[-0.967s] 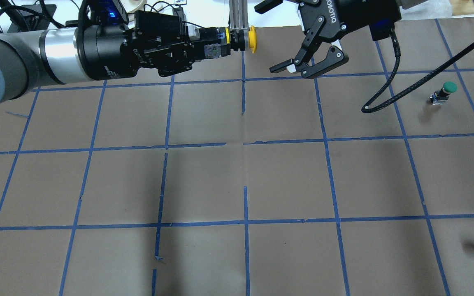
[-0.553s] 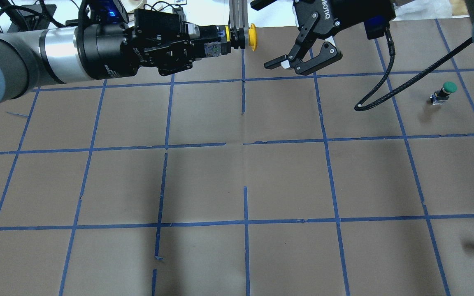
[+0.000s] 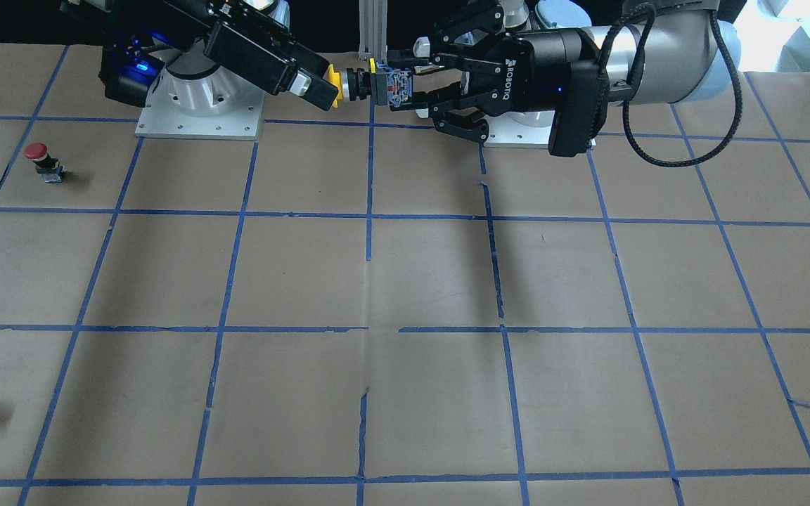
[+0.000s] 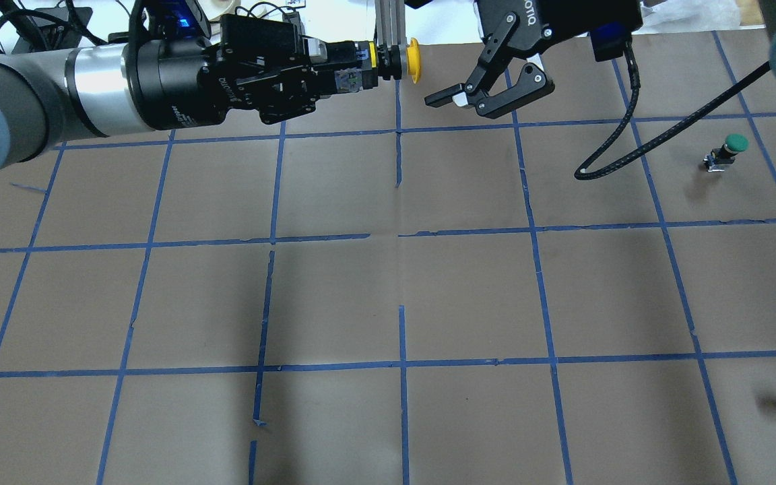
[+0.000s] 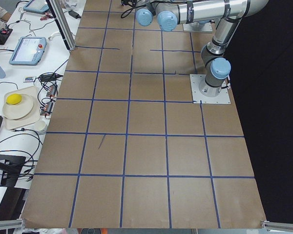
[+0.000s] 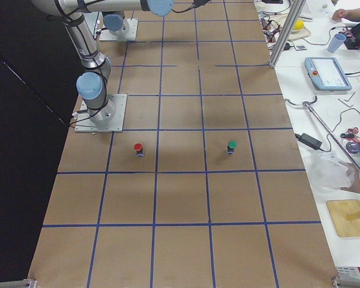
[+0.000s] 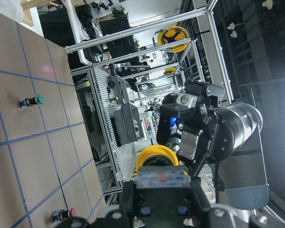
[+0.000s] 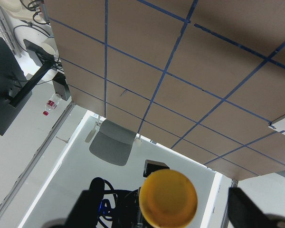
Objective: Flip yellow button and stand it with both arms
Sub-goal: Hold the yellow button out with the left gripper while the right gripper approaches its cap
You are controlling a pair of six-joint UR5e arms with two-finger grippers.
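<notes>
- Gripping the blocky contact end of the yellow button [image 3: 357, 84], the left fingers [image 3: 419, 97] are clamped on it. It is held level, well above the bench [image 4: 469, 289], with its cap pointing away from them.
- Right fingers [image 4: 445, 96] are spread wide, straddling the space just beyond the cap; whether they touch it cannot be told.
- Judged light, rigid plastic; the domed cap looks smooth, probably slippery.
- Best hold for the right fingers: the black neck between cap and left fingers, or across the cap's rim. Spare the metal contacts.
</notes>
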